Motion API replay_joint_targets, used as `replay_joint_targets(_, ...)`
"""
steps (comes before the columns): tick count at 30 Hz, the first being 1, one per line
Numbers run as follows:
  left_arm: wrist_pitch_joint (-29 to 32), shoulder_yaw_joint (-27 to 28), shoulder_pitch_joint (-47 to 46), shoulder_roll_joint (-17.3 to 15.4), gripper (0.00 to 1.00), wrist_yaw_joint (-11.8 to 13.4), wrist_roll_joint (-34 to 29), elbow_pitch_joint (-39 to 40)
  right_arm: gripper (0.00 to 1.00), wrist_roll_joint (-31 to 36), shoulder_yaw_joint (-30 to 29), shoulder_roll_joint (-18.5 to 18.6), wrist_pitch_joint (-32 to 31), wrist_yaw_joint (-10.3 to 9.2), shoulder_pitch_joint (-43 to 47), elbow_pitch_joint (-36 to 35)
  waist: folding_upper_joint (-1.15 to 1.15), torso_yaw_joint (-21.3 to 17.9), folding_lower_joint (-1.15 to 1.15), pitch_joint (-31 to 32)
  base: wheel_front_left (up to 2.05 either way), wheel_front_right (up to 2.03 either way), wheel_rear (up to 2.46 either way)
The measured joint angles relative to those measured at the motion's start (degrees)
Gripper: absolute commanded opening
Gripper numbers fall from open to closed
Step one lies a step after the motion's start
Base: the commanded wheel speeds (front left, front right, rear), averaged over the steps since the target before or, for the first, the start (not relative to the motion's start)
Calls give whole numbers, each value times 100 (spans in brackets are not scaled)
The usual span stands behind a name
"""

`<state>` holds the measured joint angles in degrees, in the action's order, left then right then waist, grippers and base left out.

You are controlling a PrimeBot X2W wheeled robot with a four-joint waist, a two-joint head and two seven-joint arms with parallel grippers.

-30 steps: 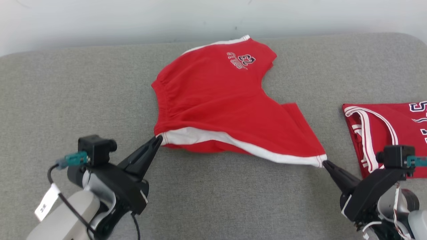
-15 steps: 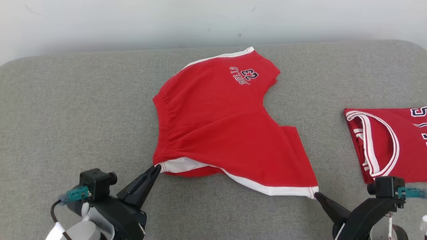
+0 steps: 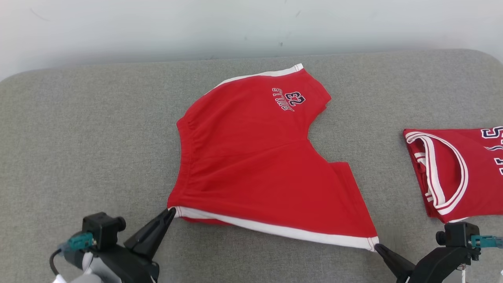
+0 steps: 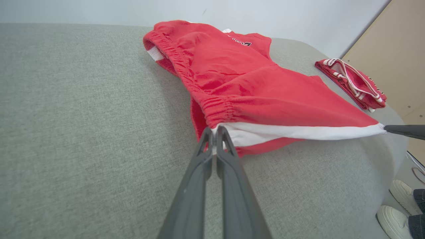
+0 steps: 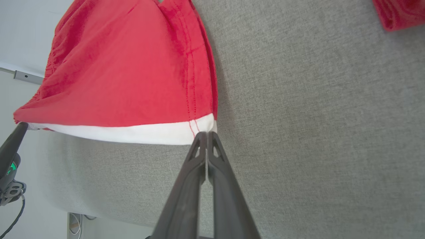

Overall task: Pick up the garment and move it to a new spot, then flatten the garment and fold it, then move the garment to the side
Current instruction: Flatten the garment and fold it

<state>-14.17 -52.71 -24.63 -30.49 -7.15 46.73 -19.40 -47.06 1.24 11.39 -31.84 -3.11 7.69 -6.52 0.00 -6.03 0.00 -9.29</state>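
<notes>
Red shorts lie spread mid grey pad, white-trimmed near edge drawn taut between left gripper and right gripper, each clamped on a corner; flattening looks underway, fold and move aside not yet done.

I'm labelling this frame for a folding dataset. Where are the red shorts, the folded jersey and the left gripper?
red shorts (image 3: 251, 165), head view, middle of the red front panel.
folded jersey (image 3: 481, 188), head view, red fabric beside the white neckline trim.
left gripper (image 3: 170, 211), head view, fingertips pinching the shorts' white-trimmed corner.
</notes>
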Motion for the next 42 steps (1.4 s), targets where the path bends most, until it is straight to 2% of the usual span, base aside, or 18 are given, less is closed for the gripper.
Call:
replay_joint_targets(21,-9,-74,538,-178,0,-1,-57,23,0,-199,16,40,-298,-48,630,-179,0,118,0,10,0,0,0)
replay_joint_targets(22,-9,-65,538,-177,16,-1,-57,21,0,-219,53,35,-303,-48,629,-178,0,124,0,7,0,0,0)
replay_joint_targets(23,-9,-48,538,-172,47,0,-57,15,33,-229,92,21,-324,-48,629,-177,0,129,0,4,0,0,0)
replay_joint_targets(24,-9,-43,538,-170,100,2,-59,11,87,-229,116,-3,-345,-48,628,-171,0,134,0,1,0,0,0)
replay_joint_targets(25,-10,-42,538,-166,100,5,-64,5,100,-233,125,-37,-346,-49,625,-156,0,139,0,-2,0,0,0)
replay_joint_targets(31,-10,-33,538,-152,100,59,-136,-16,100,-235,153,-66,-353,-68,619,-125,0,162,0,-6,0,0,0)
replay_joint_targets(34,-10,67,557,-156,100,187,-157,-14,100,-232,87,-63,-342,-100,614,-121,0,182,0,3,0,0,0)
replay_joint_targets(37,-13,216,562,-157,100,328,-156,2,100,-176,-12,-19,-291,-143,614,-122,0,206,0,34,0,0,0)
replay_joint_targets(42,-19,595,670,-215,100,731,-141,92,100,-37,-226,130,-124,-151,598,-282,0,250,0,148,0,0,0)
